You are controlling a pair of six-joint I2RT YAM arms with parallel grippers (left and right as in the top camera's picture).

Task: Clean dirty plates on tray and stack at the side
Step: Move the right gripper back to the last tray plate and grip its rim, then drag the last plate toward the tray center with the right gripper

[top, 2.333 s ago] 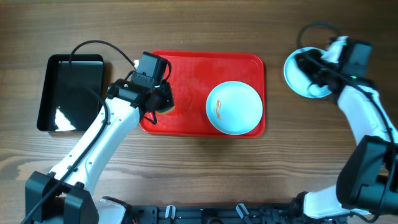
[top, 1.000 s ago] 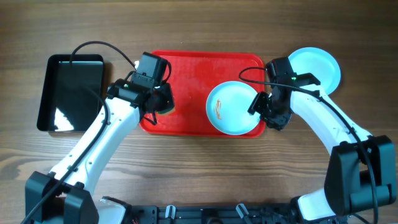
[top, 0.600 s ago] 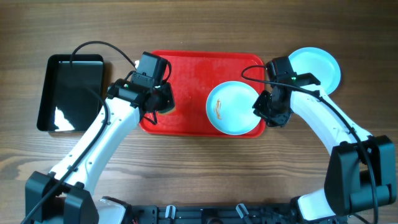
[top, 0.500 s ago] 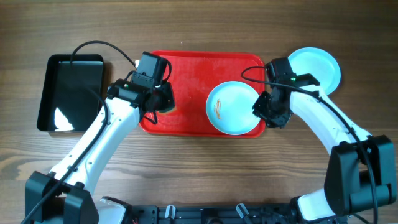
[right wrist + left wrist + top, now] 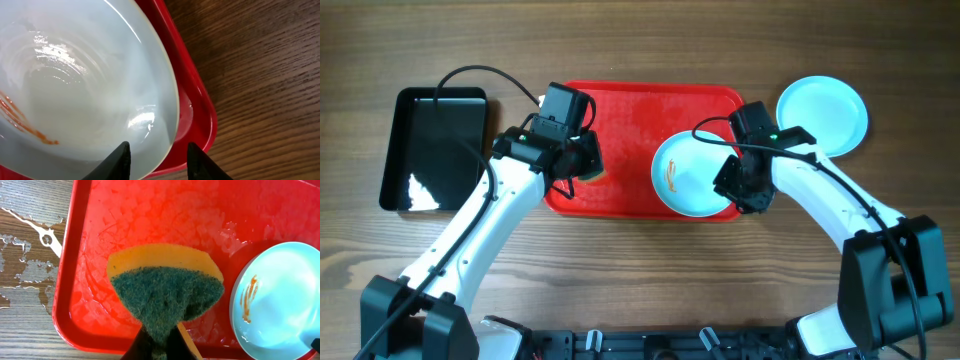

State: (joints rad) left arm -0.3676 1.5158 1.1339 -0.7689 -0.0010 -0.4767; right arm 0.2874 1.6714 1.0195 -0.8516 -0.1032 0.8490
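A pale-blue plate point(image 5: 685, 172) with an orange-brown smear lies on the right half of the red tray point(image 5: 640, 110); it also shows in the left wrist view point(image 5: 280, 300) and the right wrist view point(image 5: 75, 85). My right gripper point(image 5: 732, 190) is open, its fingers point(image 5: 157, 160) astride the plate's right rim, one over the plate and one over the tray's rim point(image 5: 200, 107). My left gripper point(image 5: 582, 165) is shut on a yellow-and-green sponge point(image 5: 167, 290) above the tray's wet left part point(image 5: 90, 245). Pale-blue plate point(image 5: 823, 113) lies on the table right of the tray.
A black rectangular tray point(image 5: 432, 145) sits at the far left on the wooden table. Water drops lie on the wood point(image 5: 35, 255) left of the red tray.
My right arm left the plate on the table at the right and came to the right rim of the smeared plate on the tray. The left arm stayed still.
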